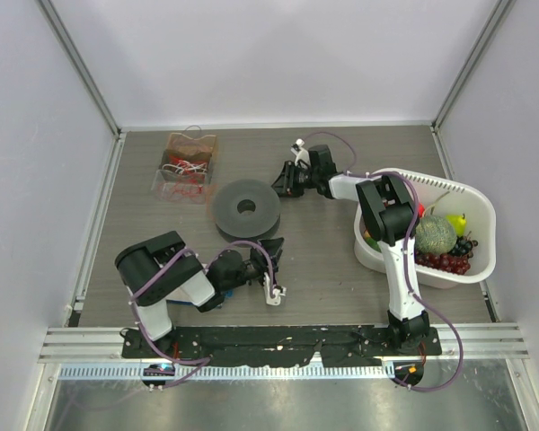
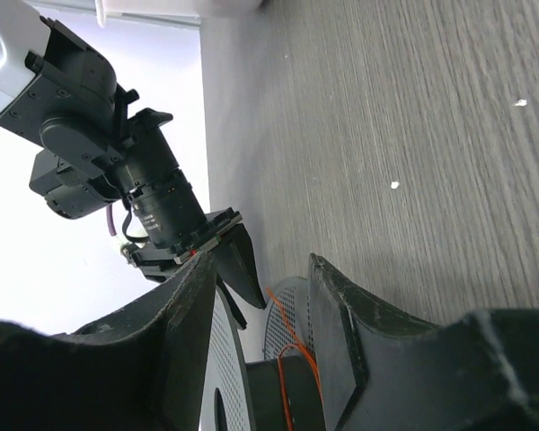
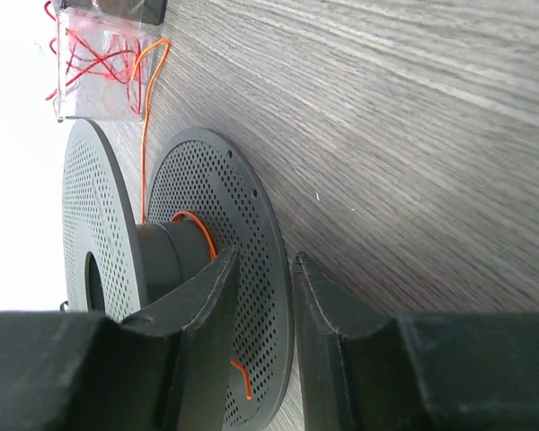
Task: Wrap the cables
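R hand [image 3: 265, 269] by perforated spool [image 3: 211, 175], orange cables [image 3: 144, 135].

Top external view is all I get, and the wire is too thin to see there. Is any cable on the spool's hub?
Observer: Yes, the right wrist view shows an orange cable looped round the hub of the spool.
Operator: Where does it lead?
Observer: Up from the hub to the clear box, where more cables lie tangled.
Operator: And the right gripper?
Observer: The right gripper is open, with the spool's flange showing through the gap.
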`<state>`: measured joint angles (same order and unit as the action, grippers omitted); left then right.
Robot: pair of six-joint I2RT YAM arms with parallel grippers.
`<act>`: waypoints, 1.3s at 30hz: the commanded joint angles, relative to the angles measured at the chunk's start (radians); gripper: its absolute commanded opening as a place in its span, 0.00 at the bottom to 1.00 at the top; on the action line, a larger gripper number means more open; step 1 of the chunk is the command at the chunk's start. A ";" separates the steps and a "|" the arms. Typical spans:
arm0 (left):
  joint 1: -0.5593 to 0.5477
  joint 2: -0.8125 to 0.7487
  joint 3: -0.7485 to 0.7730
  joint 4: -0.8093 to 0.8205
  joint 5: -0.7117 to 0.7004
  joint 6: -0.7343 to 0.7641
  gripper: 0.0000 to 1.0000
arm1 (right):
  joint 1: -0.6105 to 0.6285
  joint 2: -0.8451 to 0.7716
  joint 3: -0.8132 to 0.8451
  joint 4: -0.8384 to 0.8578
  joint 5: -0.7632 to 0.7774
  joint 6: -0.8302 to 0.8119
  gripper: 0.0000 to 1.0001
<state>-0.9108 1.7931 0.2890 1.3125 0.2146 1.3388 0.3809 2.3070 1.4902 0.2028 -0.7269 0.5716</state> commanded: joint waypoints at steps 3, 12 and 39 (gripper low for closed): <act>-0.010 -0.041 -0.013 0.232 0.052 -0.024 0.49 | -0.013 -0.061 0.038 0.001 0.040 -0.039 0.42; -0.017 -0.083 -0.028 0.234 0.077 -0.072 0.47 | -0.034 -0.106 0.044 -0.026 0.081 -0.064 0.48; -0.060 -0.544 0.429 -0.931 0.039 -0.605 0.68 | -0.149 -0.415 0.217 -0.258 0.218 -0.259 0.69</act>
<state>-0.9680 1.3567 0.5262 0.8402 0.2951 0.9951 0.2413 2.0277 1.6436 -0.0200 -0.5301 0.3847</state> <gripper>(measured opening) 0.616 0.687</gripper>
